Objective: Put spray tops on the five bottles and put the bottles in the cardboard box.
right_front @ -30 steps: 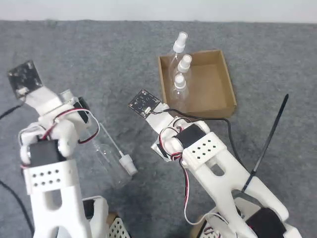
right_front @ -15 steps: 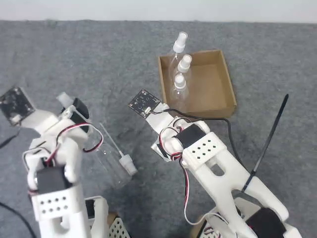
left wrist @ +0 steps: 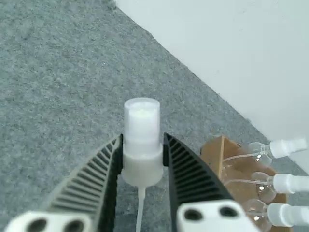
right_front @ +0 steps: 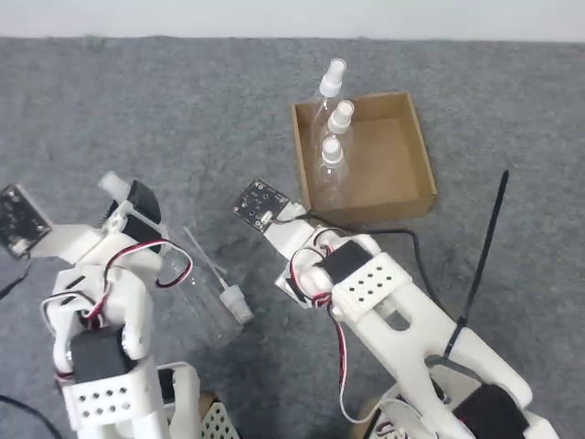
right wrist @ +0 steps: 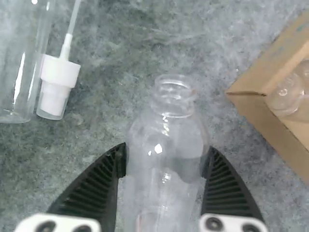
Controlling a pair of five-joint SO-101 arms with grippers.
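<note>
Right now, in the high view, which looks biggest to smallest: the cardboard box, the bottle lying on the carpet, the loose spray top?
1. cardboard box
2. bottle lying on the carpet
3. loose spray top, far slimmer, though its tube is nearly as long

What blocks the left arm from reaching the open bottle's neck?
Likely yes: the right gripper holds the bottle by its body, neck bare; the loose bottle and top between the arms lie flat.

The grey, felt-like table [right_front: 110,110] carries the cardboard box [right_front: 388,155] toward its far edge, right of the middle. Nearer the front, left of centre, a clear bottle [right_front: 196,294] lies on its side — a loose spray top [right_front: 236,303] just beside it, its dip tube pointing toward the far-left corner.
</note>
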